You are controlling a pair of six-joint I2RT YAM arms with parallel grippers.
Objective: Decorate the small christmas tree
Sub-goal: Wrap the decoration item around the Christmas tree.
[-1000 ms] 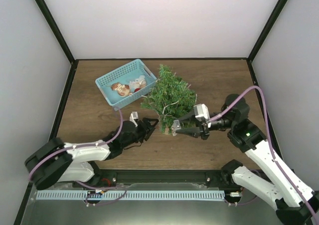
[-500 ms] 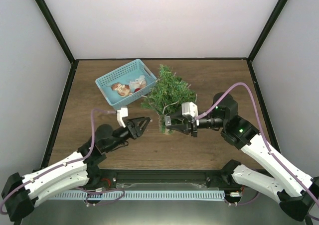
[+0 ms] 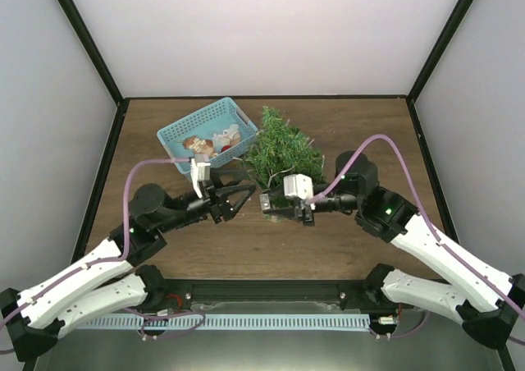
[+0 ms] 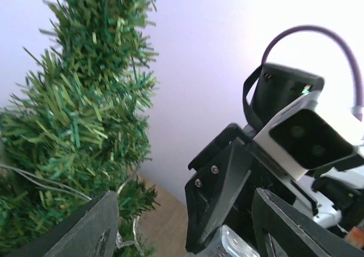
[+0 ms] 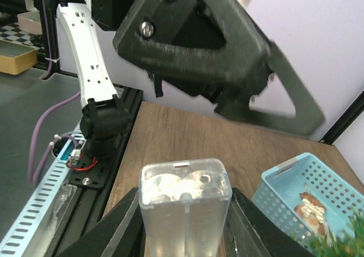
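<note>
White walls all round and a brown wooden bench [image 3: 369, 133] under everything. The light-blue basket [image 3: 168, 133] of ornaments sits just left of the small christmas tree [image 3: 283, 149], touching its branches or nearly. Your left hand [image 3: 238, 197] hangs near the tree's lower left side with its jaws apart and nothing between them. The tree itself stands upright around the middle of the bench, with a thin pale wire [image 4: 45, 183] threaded through its lower branches. Your right hand [image 3: 277, 207] is held high above the bench at the tree's near side, clamped on a clear battery box [image 5: 185, 206].

My guess is you're on the lights step: that box probably feeds the wire, and it needs parking at the foot of the tree. So the next move is bringing the two hands together at the box without dragging the wire, or the tree tips. The ornaments look untouched, so there's plenty left to do.

Compared with a second ago, your right hand has slid leftward across the tree's near side. Your left arm has stretched out and lifted its hand up toward the basket side of the tree.
</note>
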